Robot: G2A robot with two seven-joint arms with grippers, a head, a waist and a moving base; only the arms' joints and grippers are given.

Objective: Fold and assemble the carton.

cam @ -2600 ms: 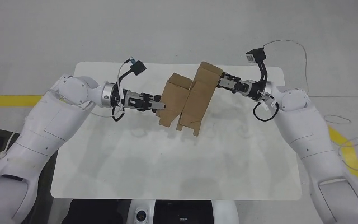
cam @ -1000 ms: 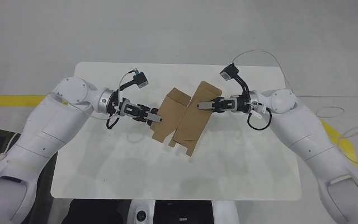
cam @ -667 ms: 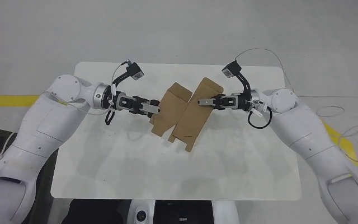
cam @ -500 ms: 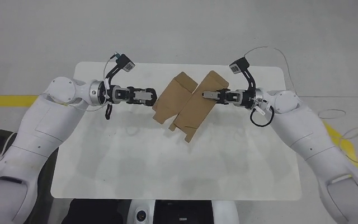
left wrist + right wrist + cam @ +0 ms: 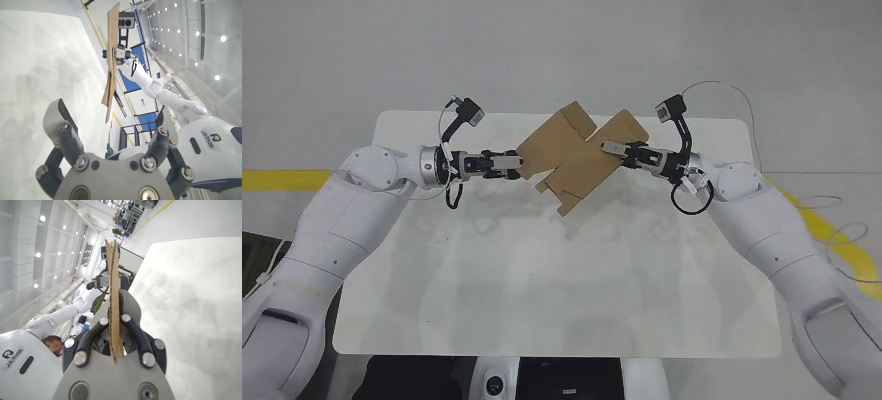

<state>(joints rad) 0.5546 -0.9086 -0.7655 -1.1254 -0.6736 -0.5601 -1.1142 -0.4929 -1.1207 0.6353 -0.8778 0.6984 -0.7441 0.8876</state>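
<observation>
- Brown corrugated-cardboard carton (image 5: 577, 155), pressed flat with its notched flaps showing, hangs in the air over the middle of the far edge of the white table (image 5: 542, 300). It does not rest on the surface.
- From each wrist view it appears edge-on as a thin upright sheet, so no panel has been opened out yet.
- The right pincer (image 5: 610, 149) is clamped on the side of the carton nearer the table's right edge. The right wrist view shows the cardboard squeezed between its two dark fingers (image 5: 132, 328), and this arm alone carries the carton.
- The left pincer (image 5: 111, 108) has its fingers spread wide, with nothing between them. It sits just beside the carton's opposite edge, on the side toward the table's left edge, and I cannot tell whether a fingertip touches the cardboard.
- Judging by this, the step in hand is taking a second grip, so that the flat carton can be pulled or pushed open into a box shape. Folding proper has hardly begun.
- The next move calls for the left pincer to line its gap up with the thin edge and close on a single panel rather than both layers, while the right grip holds firm.
</observation>
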